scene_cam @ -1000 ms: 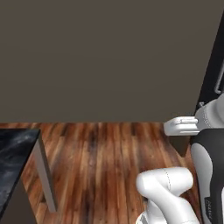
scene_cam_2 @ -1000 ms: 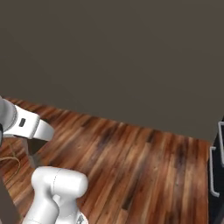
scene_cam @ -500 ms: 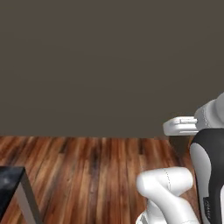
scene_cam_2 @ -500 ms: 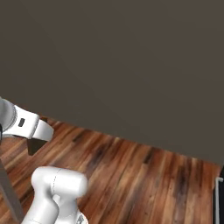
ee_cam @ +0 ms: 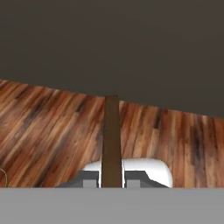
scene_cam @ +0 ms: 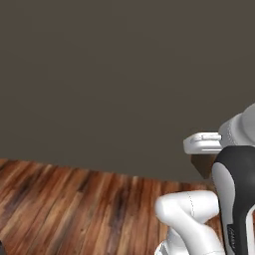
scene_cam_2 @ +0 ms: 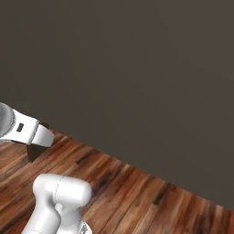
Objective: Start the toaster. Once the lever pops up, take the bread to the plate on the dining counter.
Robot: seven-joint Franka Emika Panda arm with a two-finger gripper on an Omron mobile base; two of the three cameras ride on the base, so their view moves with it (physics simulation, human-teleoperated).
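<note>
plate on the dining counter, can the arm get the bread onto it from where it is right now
Probably not yet. The jaws are shut on the bread, held edge-on, but ahead lie just wooden floor and a dark wall; no plate or counter within reach, so the base likely has to drive on.

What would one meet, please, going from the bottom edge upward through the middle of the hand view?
The gripper shut on the bread, seen edge-on as a narrow brown strip → the wooden floor → the dark grey wall.
</note>
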